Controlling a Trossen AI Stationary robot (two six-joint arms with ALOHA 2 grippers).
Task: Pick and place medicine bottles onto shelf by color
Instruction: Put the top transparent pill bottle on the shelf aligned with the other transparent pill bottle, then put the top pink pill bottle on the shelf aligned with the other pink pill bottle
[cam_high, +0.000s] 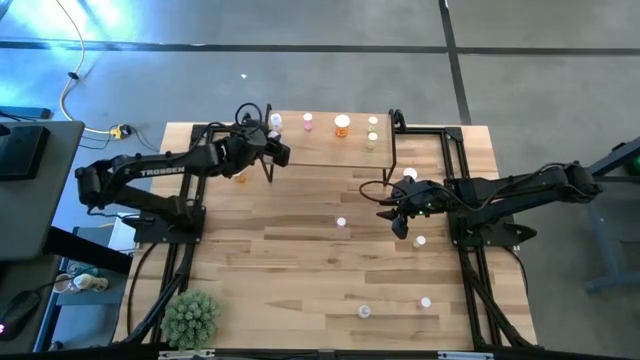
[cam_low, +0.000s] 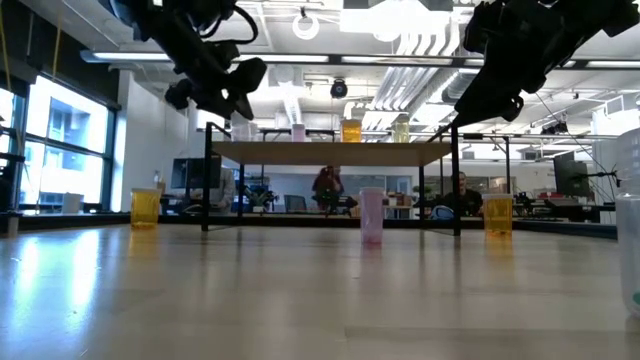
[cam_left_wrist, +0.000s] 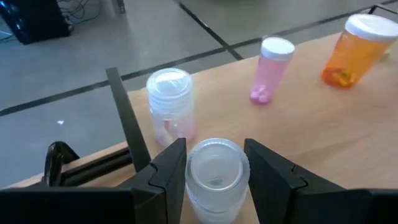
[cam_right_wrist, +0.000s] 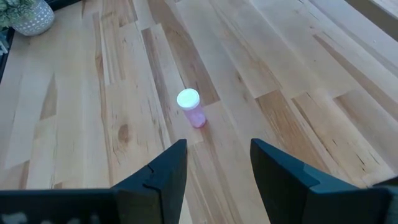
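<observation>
Left gripper (cam_left_wrist: 214, 180) clamping one clear bottle (cam_left_wrist: 216, 177) — five other bottles on shelf (cam_high: 330, 150)

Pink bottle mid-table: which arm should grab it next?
Right, probably. The right gripper is open, holds nothing, and looks down at the pink bottle just ahead. The left gripper is shut on a clear bottle over the shelf.

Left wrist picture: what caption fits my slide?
Left gripper holds a clear bottle over the shelf, beside another clear one.
</observation>
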